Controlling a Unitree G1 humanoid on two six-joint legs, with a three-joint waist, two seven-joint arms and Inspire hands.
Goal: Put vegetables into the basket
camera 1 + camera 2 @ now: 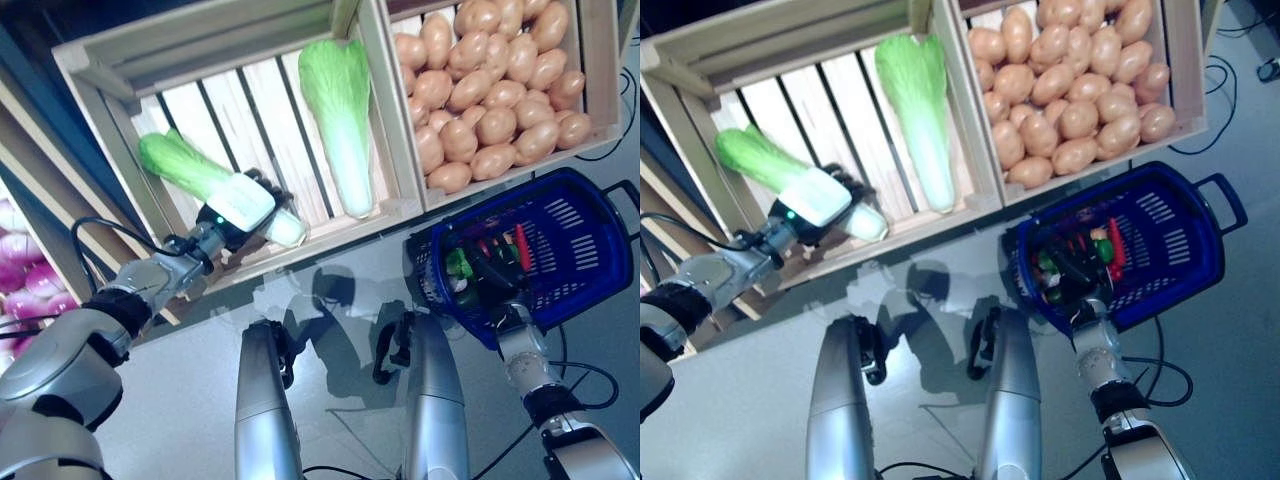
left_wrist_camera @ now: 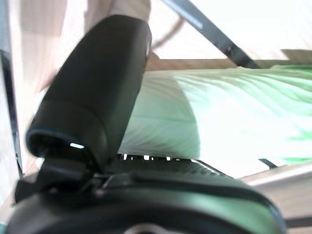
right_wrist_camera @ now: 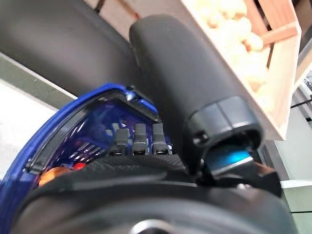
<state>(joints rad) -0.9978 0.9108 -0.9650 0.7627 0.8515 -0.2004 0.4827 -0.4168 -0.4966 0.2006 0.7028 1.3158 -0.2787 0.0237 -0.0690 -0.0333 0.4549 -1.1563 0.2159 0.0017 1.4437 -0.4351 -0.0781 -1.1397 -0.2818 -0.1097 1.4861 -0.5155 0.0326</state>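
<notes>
Two crates (image 1: 400,150) sit tilted toward us so the produce faces our reach: the slatted one holds two cabbages, its neighbour is heaped with potatoes (image 1: 490,85). At the far left edge some purple onions (image 1: 20,270) show in another bin.

Below the potato crate our blue basket (image 1: 580,250) hangs, close to the crates, so that a carry from them stays short. Our right hand (image 1: 478,272) is open at its near rim; the right wrist view shows fingers spread inside the blue wall with the thumb out over the rim, so we judge it is moving in the basket, not gripping it. A few small red, green and orange items already lie inside by the hand; we cannot tell what they are.

One cabbage (image 1: 340,120) lies upright along the slats, untouched. The other cabbage (image 1: 205,180) lies slanted at the crate's lower left, and our left hand (image 1: 240,215) is open round its pale stalk end, thumb over the top and fingers beneath, as the left wrist view confirms. We are about to grip the firm stalk because the leafy end would likely crush or slip. It is not yet in the basket
</notes>
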